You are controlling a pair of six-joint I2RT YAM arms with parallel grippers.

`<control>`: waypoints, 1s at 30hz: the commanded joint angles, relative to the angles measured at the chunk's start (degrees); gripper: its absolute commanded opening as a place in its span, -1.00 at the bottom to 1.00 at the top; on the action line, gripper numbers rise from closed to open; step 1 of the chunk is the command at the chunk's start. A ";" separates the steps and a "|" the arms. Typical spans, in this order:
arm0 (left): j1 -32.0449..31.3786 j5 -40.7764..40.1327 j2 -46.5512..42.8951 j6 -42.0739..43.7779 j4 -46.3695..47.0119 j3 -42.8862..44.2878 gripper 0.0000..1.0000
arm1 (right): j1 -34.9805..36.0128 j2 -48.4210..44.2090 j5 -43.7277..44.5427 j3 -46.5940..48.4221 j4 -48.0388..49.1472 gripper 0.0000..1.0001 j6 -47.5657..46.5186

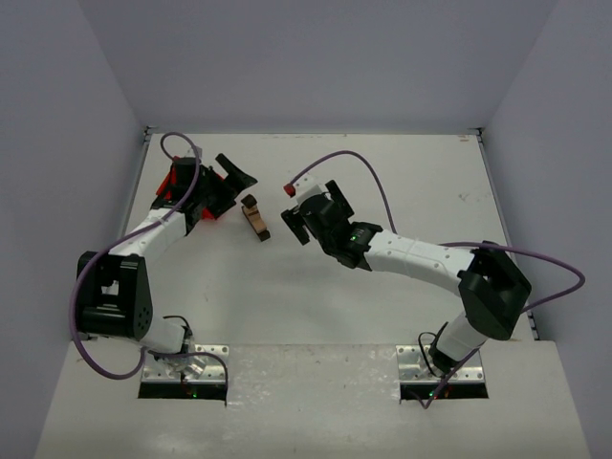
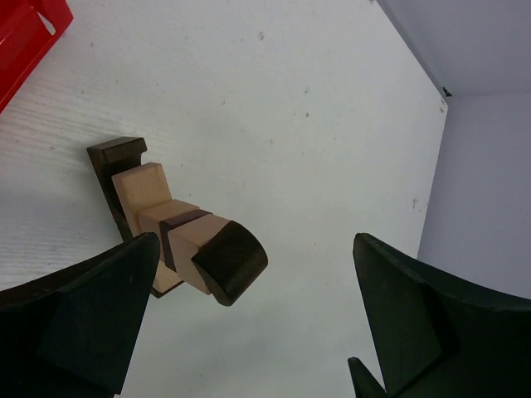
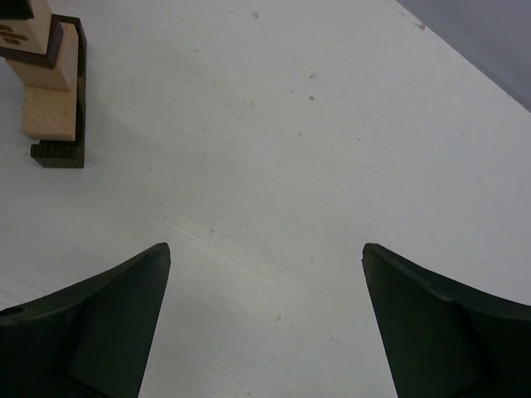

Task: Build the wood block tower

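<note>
The wood block tower point(image 1: 254, 217) stands on the white table as a slim column of tan and dark pieces, between my two grippers. In the left wrist view the tower point(image 2: 158, 217) rises from a dark base piece to a rounded dark top piece point(image 2: 233, 262). It stands just inside the left finger, touching neither finger. My left gripper point(image 1: 239, 176) point(image 2: 255, 239) is open with nothing held. My right gripper point(image 1: 295, 228) point(image 3: 265, 247) is open over bare table. In the right wrist view the tower point(image 3: 48, 79) is at the far upper left, apart from the fingers.
A red bin point(image 1: 175, 187) point(image 2: 23, 40) sits behind the left arm, mostly hidden by it. Grey walls close the table point(image 1: 402, 172) at the back and sides. The right arm's purple cable point(image 1: 368, 167) loops above the table.
</note>
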 commanded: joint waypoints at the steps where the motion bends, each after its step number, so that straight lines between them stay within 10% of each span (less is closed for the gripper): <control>1: -0.45 3.03 -1.29 0.85 4.54 2.48 1.00 | -0.25 -2.24 3.32 0.20 0.11 0.97 1.56; 30: -0.72 -4.10 -8.77 0.49 -2.58 -1.91 1.00 | -0.33 -2.35 -4.67 0.83 -1.37 0.97 0.20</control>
